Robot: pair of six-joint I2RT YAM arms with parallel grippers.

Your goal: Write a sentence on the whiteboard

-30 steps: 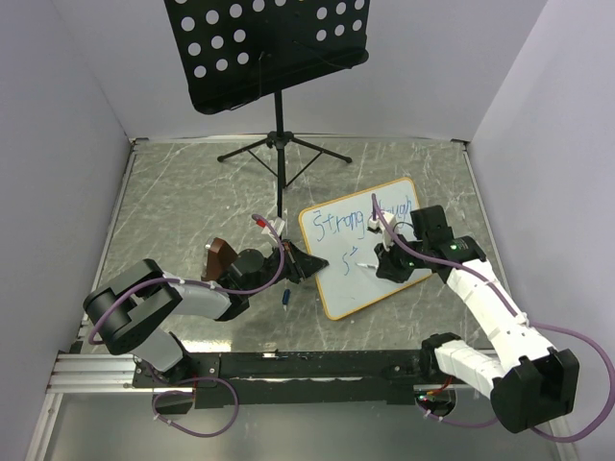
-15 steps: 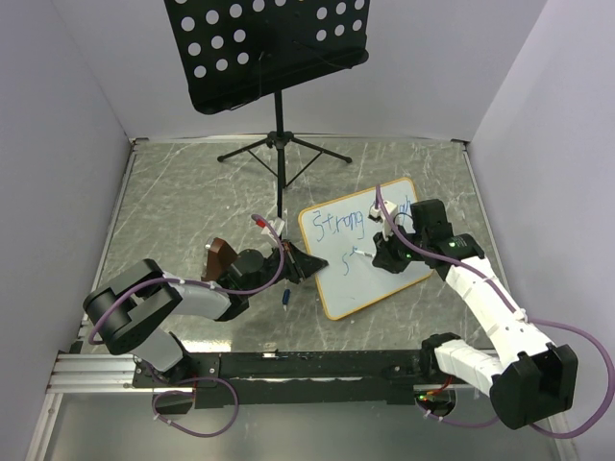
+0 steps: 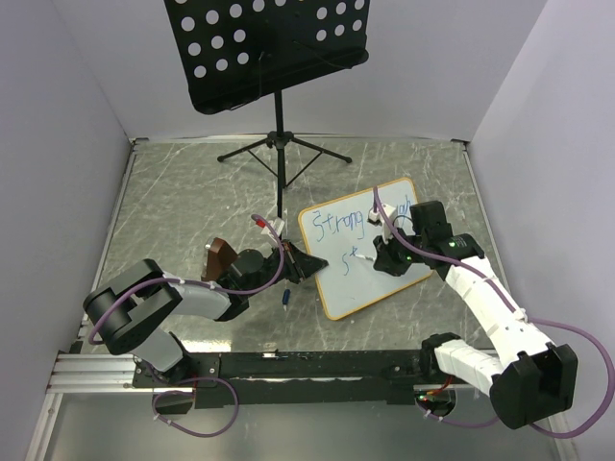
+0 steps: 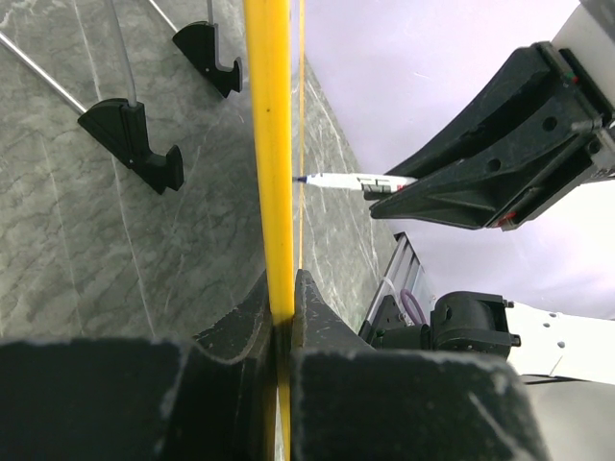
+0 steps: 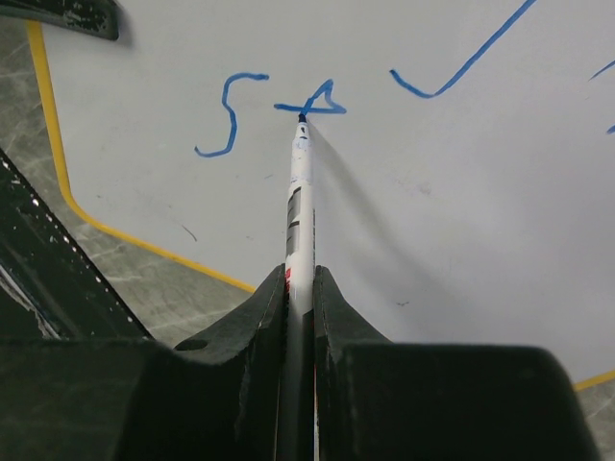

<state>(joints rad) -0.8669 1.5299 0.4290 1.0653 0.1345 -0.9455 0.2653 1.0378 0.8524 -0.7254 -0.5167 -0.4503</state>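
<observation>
The sentence (image 3: 333, 228) looks about half done. The right gripper (image 5: 300, 277) has its jaws shut tight on the marker (image 5: 300, 197). The tip, ahead of the jaws, touches the whiteboard (image 5: 461, 221) at the 2nd line – "S" and an unfinished "t". Above I read "Strong"; the rest is hidden. The left gripper (image 4: 281, 300) pinches the board's frame (image 4: 269, 144) between closed jaws. Next, I think: finish the stroke w/ light pressure – then move rightwards.

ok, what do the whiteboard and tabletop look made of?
Whiteboard: smooth white face holding blue marker ink, likely melamine or coated steel; yellow-orange rim looks plastic. Tabletop: grey marbled sheet with dull sheen, probably laminate or vinyl; unconfirmed.
</observation>
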